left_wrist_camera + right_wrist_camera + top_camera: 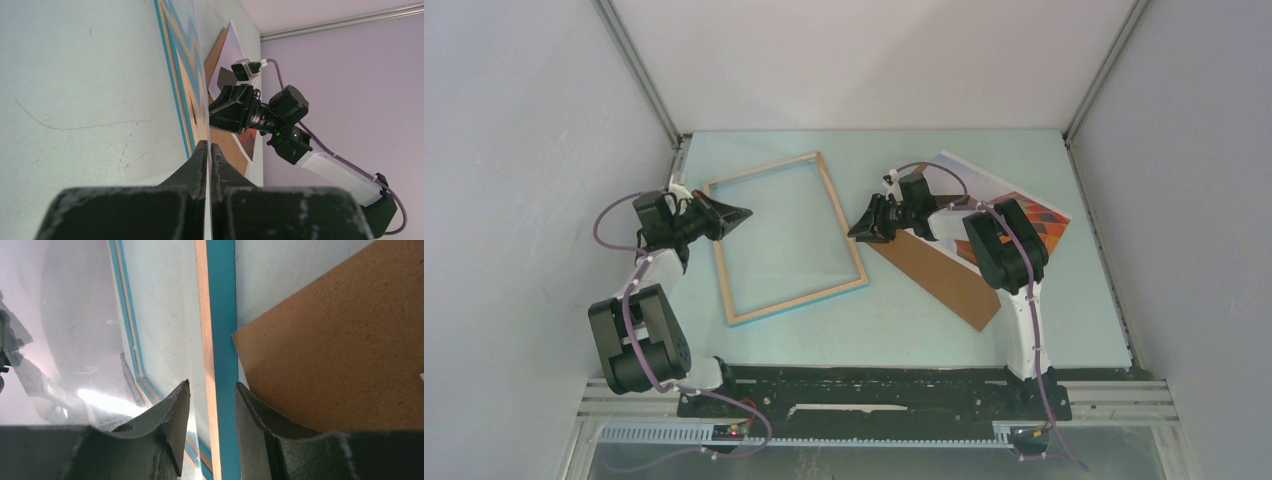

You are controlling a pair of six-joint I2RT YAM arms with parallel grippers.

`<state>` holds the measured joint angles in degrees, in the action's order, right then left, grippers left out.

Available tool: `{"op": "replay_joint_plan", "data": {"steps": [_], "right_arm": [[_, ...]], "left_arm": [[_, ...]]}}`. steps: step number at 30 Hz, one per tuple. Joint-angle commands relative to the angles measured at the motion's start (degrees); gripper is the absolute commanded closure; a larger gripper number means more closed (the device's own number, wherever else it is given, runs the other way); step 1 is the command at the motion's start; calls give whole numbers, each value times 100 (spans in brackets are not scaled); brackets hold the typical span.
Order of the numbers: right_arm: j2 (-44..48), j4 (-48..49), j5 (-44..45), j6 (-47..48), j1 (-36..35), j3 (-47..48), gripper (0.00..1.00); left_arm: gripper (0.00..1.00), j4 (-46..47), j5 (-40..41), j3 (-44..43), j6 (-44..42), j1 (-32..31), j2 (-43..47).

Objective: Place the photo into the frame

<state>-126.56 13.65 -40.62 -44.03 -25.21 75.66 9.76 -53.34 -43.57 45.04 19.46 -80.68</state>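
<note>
Brown backing board point(941, 277) on table point(924, 345)

The thin rectangular light-wood picture frame point(845, 225) lies flat on the pale table point(904, 330), left of centre. Just right of it lies the plain brown backing board point(939, 280), one corner near the frame's right rail. The white-bordered paper photo point(984, 180) lies on top of the board, covering part of it.
</note>
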Motion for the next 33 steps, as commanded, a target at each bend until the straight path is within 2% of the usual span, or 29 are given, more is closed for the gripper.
{"op": "replay_joint_plan", "data": {"steps": [1,15,22,33], "right_arm": [[42,191,-64,7,-20,-45,55],[44,200,-69,3,-19,-46,55],[23,246,-67,-31,-19,-44,55],[-18,270,-83,-56,-36,-21,54]], "left_arm": [[100,582,-220,111,243,-140,-11],[100,395,-300,-105,147,-271,-315],[100,316,-438,-159,31,-287,-74],[100,677,-538,-215,299,-373,-97]]}}
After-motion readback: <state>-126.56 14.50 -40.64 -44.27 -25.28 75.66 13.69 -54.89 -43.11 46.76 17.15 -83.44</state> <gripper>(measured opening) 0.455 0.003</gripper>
